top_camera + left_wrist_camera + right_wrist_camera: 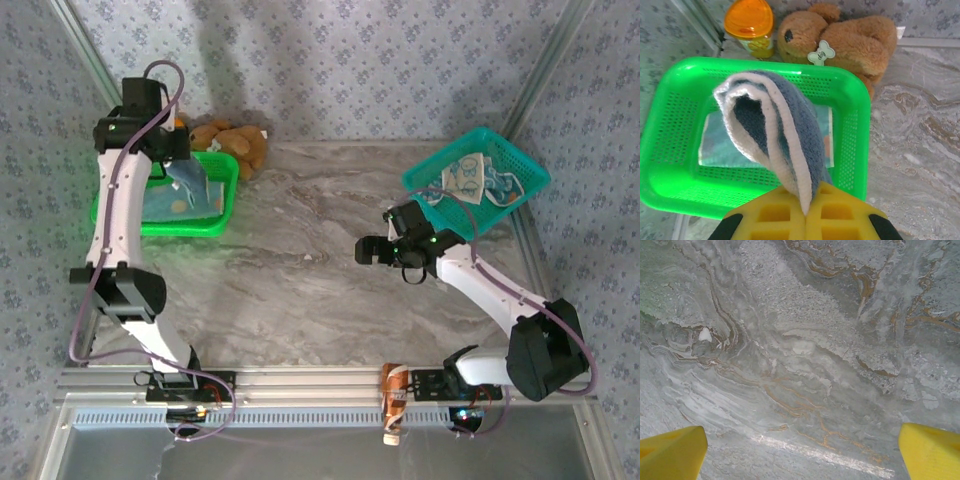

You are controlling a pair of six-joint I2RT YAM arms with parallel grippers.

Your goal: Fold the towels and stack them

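My left gripper [810,210] is shut on a folded blue-grey towel [790,135] with a white edge. The towel hangs from the jaws above the bright green tray [670,150]. In the top view this gripper [183,165] hovers over the same tray [150,224] at the back left. Flat on the tray's floor lies another towel [720,145], pale teal with orange spots. A pale towel with blue motifs [470,178] lies in the teal basket [525,180] at the back right. My right gripper [368,250] stands open over bare marble, its yellow fingertips [670,452] far apart.
A brown plush bear [850,40] lies just behind the green tray, next to an orange-lidded cup [750,25]. Patterned walls close the back and sides. The marble tabletop [300,290] stretches between the tray and the basket.
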